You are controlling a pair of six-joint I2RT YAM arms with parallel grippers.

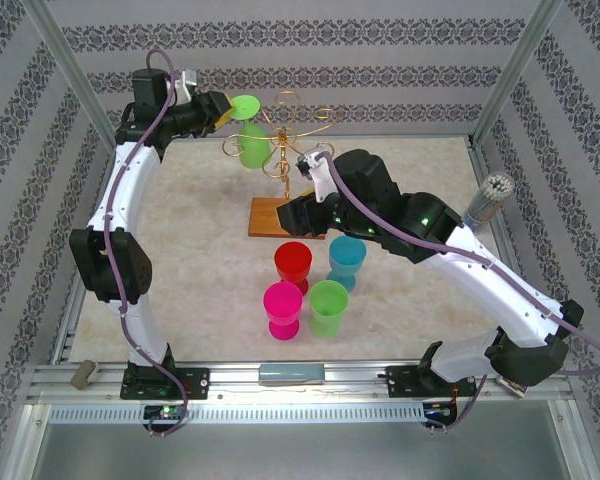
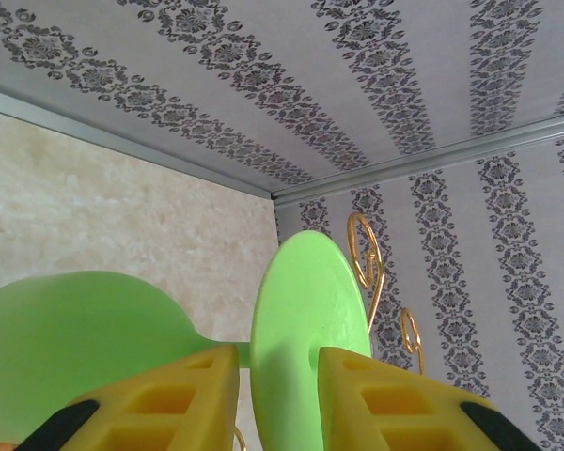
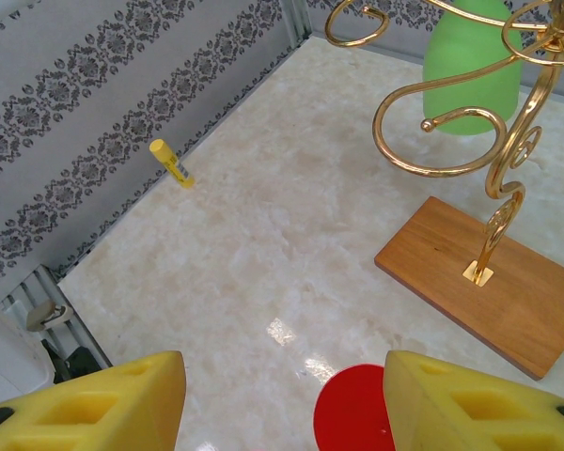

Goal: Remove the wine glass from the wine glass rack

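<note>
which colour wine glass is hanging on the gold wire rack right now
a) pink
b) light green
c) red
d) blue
b: the light green wine glass hangs bowl-down from the gold wire rack, while the red glass, pink glass and blue glass stand on the table.

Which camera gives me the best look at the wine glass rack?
Right wrist: the wine glass rack shows close, with scroll arms, stem and wooden base. Top external has it small, base partly behind the right arm. Left wrist catches two gold curls beside the green wine glass's foot.
</note>
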